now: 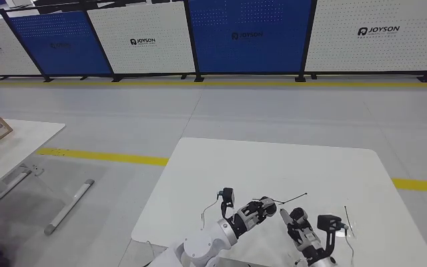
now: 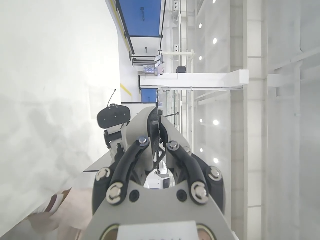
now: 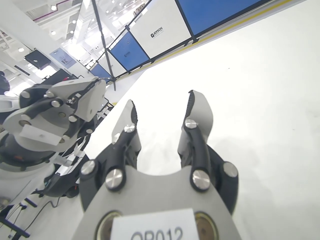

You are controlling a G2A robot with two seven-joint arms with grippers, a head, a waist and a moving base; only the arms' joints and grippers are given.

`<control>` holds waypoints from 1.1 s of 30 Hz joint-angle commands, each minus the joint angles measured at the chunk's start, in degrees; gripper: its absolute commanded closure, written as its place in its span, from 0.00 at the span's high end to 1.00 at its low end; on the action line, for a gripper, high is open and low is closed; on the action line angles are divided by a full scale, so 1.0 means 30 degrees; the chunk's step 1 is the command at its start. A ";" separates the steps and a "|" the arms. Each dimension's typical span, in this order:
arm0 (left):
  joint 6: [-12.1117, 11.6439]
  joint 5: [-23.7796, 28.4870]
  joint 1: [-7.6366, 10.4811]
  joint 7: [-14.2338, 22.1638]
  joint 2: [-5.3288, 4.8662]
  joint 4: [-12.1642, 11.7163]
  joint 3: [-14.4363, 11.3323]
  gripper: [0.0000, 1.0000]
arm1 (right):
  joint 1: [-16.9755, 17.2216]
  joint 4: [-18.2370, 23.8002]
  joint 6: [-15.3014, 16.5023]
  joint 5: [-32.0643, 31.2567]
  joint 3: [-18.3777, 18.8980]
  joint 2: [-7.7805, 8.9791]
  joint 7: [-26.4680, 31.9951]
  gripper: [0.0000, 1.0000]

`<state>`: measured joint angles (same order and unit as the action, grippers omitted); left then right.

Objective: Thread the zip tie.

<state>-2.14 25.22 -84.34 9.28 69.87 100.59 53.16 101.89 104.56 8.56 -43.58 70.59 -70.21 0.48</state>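
Observation:
My left gripper (image 1: 269, 203) hovers over the near part of the white table (image 1: 267, 167), shut on a thin black zip tie (image 1: 290, 197) whose free end points right and away. In the left wrist view the fingers (image 2: 150, 126) pinch the strip edge-on. My right gripper (image 3: 162, 103) stands open just right of it, low over the table, with nothing between its fingers. From the right wrist view the left gripper (image 3: 98, 84) holds the zip tie (image 3: 100, 26) slanting upward. A second black zip tie (image 1: 347, 217) lies flat on the table by the right arm.
The table's front edge runs close behind both arms. Its far half is bare white surface. Beyond it are grey floor with yellow lines and a row of blue and white panels (image 1: 247, 37). Another white table (image 1: 27, 140) stands at the left.

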 commanded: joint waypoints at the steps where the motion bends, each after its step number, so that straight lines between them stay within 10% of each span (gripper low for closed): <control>1: 0.0149 -0.0041 0.0065 -0.0074 0.0028 -0.0071 -0.0096 0.00 | 0.0031 0.0026 0.0035 0.0039 0.0039 0.0006 0.0040 0.42; 33: 0.0644 -0.1205 0.0274 -0.0246 0.0219 -0.0344 -0.0806 0.00 | -0.0144 0.0056 0.0426 0.0208 -0.0079 -0.0020 0.0173 0.35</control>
<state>-0.29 21.53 -83.58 8.50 70.50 99.68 50.79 101.47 104.74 9.96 -42.94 70.35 -70.27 0.95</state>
